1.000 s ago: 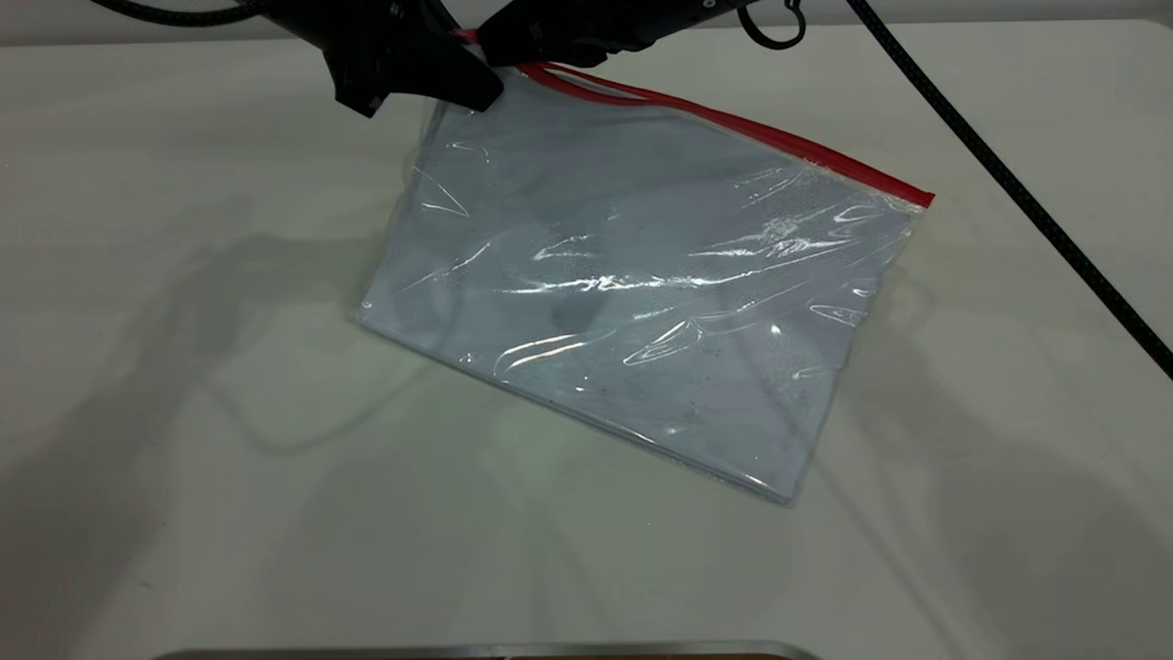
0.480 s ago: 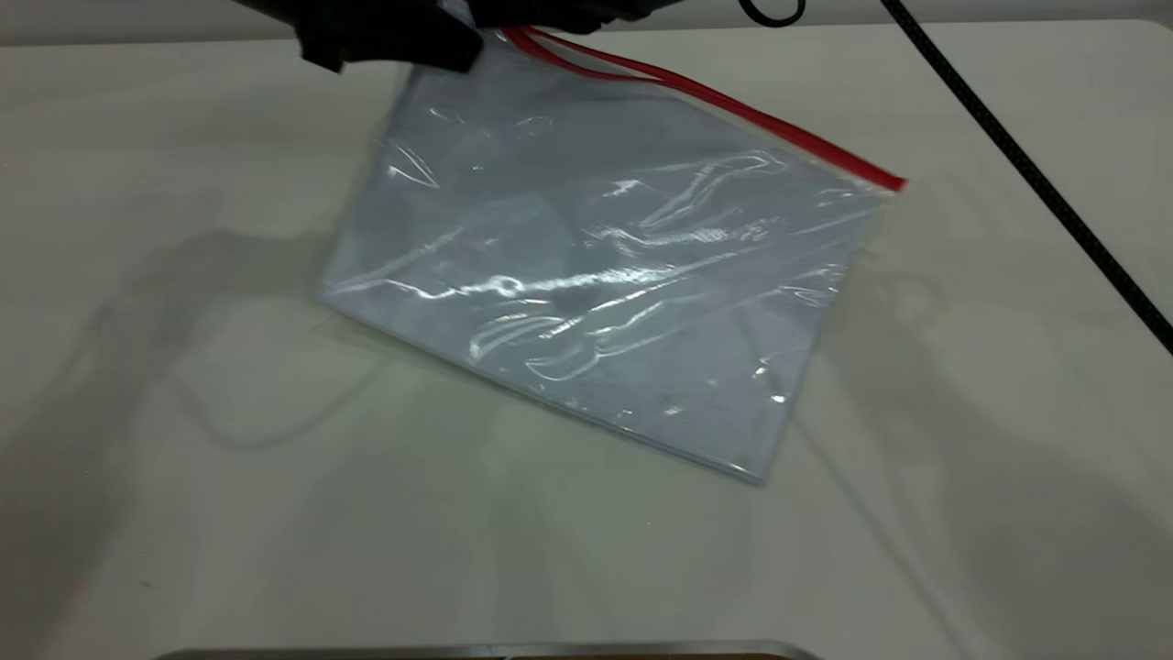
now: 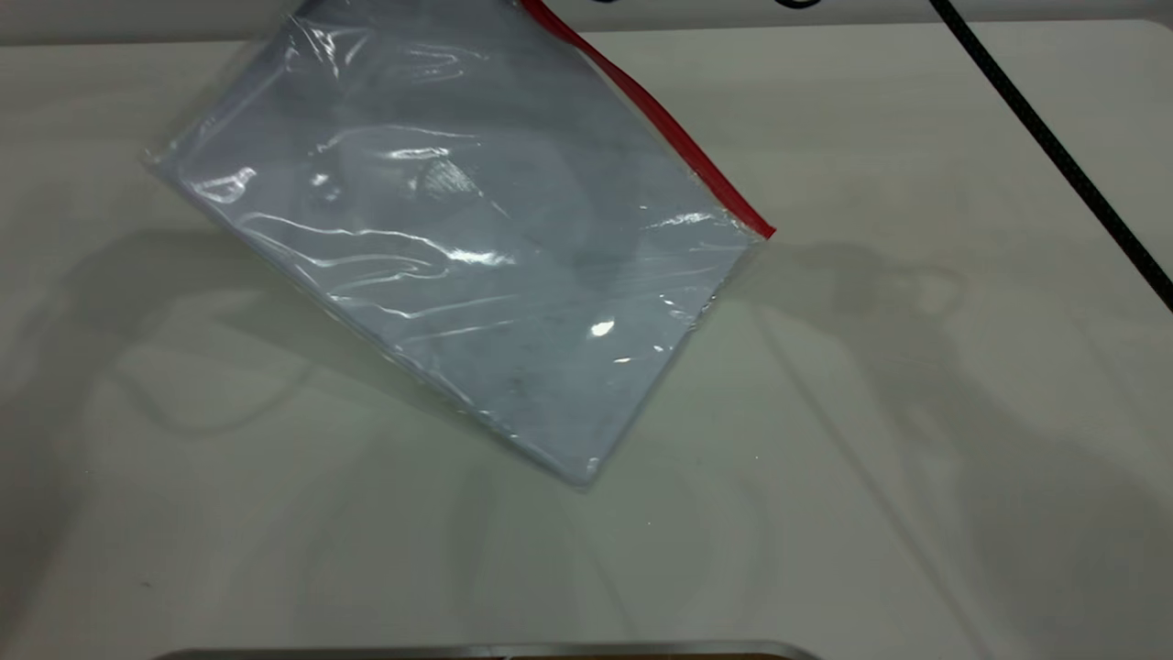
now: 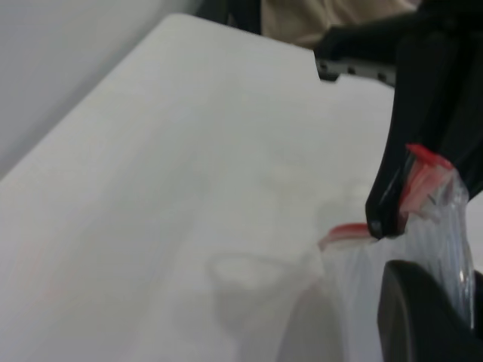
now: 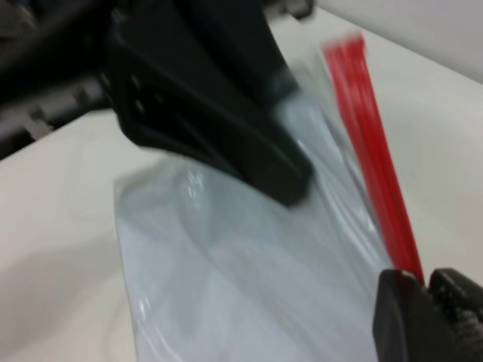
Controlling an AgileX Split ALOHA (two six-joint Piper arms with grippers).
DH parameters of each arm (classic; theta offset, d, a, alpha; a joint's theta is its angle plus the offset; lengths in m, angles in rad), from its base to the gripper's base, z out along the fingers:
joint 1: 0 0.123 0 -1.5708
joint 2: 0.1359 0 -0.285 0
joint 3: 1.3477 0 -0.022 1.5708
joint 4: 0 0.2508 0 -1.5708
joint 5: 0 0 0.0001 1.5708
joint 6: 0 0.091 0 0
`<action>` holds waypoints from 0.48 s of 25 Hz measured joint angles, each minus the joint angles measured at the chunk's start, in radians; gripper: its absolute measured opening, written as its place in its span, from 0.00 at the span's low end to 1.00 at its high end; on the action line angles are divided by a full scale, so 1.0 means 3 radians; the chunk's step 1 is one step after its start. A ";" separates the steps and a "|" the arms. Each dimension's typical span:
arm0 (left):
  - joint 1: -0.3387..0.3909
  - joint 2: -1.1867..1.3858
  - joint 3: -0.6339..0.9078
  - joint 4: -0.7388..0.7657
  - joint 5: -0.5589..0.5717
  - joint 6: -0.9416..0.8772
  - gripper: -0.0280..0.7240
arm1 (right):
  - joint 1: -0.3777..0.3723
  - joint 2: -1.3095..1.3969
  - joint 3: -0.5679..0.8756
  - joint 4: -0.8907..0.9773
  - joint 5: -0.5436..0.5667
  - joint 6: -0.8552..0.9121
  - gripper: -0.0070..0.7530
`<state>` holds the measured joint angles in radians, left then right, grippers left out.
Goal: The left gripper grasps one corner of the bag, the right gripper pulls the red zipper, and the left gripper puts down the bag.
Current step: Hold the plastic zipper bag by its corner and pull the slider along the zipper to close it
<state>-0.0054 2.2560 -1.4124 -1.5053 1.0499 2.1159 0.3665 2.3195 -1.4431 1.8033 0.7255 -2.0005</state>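
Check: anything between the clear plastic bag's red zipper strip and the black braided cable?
Nothing: bare white table between red zipper and cable, exterior view.

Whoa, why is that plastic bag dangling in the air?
Two robot arms are working on it. The left gripper pinches the bag at a top corner, so it hangs tilted over the white table. The right gripper is clamped on the red zipper, which runs along the bag's edge.

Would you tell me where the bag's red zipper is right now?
In the exterior view, the red zipper runs along the bag's right edge, from the frame's top down to its right corner above the table.
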 joint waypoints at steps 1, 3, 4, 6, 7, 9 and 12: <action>0.0014 0.0000 0.0000 -0.0003 0.0011 0.0000 0.11 | -0.0001 0.0018 0.0000 0.0000 -0.0009 0.0000 0.06; 0.0019 0.0000 0.0003 -0.0029 0.0011 -0.0003 0.11 | -0.0008 0.0063 -0.0002 0.0000 -0.0032 0.0000 0.06; 0.0022 0.0000 0.0003 -0.0049 0.0011 -0.0003 0.11 | -0.0016 0.0084 -0.0006 -0.0004 -0.0048 0.0000 0.06; 0.0025 0.0000 0.0003 -0.0100 0.0004 -0.0003 0.11 | -0.0026 0.0131 -0.0021 -0.0044 -0.0083 0.0000 0.06; 0.0030 0.0000 0.0006 -0.0123 0.0004 -0.0003 0.11 | -0.0026 0.0144 -0.0021 -0.0065 -0.0104 0.0000 0.06; 0.0055 0.0000 0.0009 -0.0162 0.0004 -0.0003 0.11 | -0.0026 0.0177 -0.0021 -0.0157 -0.0166 0.0003 0.06; 0.0128 -0.0038 0.0009 -0.0288 0.0008 -0.0003 0.11 | -0.0061 0.0287 -0.0003 -0.0467 -0.0526 0.0089 0.06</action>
<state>0.0331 2.2445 -1.4098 -1.5917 1.0522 2.1149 0.3482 2.4056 -1.4438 1.6632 0.5677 -1.9738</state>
